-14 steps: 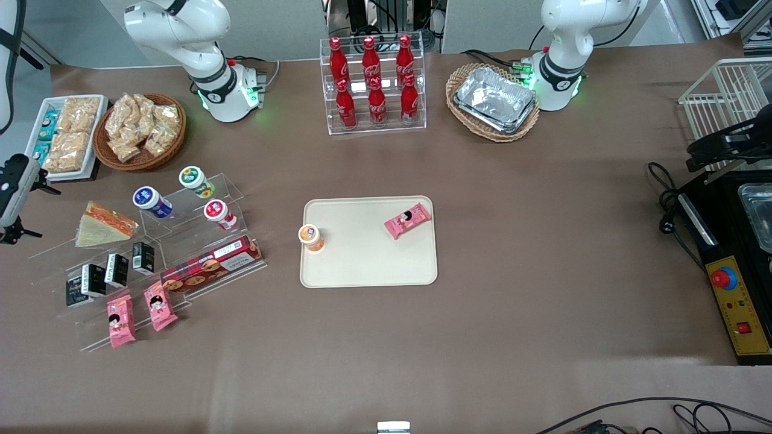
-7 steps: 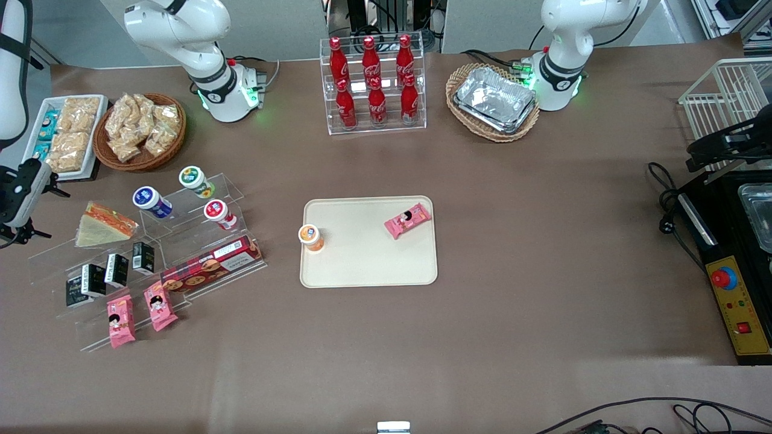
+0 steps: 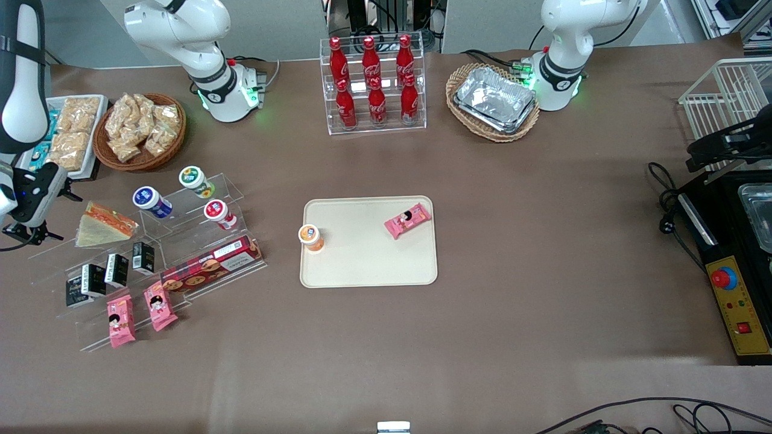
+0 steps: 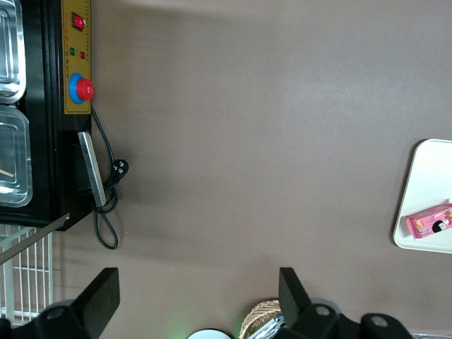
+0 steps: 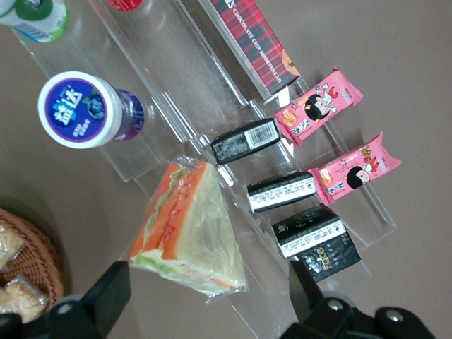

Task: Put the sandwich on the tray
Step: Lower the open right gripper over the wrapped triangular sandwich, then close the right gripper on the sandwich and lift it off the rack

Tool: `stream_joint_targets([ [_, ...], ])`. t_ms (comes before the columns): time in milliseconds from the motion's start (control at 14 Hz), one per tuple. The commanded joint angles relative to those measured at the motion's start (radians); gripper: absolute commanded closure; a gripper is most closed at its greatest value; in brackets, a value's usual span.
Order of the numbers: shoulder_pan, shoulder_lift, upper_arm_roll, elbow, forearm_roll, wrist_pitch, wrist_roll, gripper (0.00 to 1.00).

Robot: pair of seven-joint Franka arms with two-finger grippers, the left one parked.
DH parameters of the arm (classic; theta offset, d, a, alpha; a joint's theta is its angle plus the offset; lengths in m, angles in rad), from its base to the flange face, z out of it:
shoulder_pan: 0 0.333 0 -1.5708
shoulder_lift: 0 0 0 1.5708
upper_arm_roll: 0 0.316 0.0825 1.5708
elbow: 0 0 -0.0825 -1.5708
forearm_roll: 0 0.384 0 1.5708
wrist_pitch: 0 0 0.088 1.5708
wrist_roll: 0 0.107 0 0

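The claw (image 3: 27,232) hovered open and empty beside the wrapped sandwich (image 3: 102,226) near the desk's edge, well apart from the cream tray (image 3: 368,265).

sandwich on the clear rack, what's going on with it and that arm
The sandwich lies wrapped on the clear rack, untouched, toward the working arm's end of the table. The right arm's claw hangs open beside it, holding nothing; the wrist view looks straight down at the sandwich between the fingers. The tray waits mid-table with an orange cup and a pink packet on it. The grasp is not yet made.
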Motion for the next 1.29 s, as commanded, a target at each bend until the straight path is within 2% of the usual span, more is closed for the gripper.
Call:
stream_joint_targets([
  [0,-0.001,-0.025,-0.011,-0.067,-0.012,0.083,-0.010,0.00],
  [571,0.000,-0.031,-0.034,-0.192,-0.012,0.229,-0.012,0.00],
  [1214,-0.001,-0.013,-0.038,-0.234,-0.009,0.287,-0.007,0.00],
])
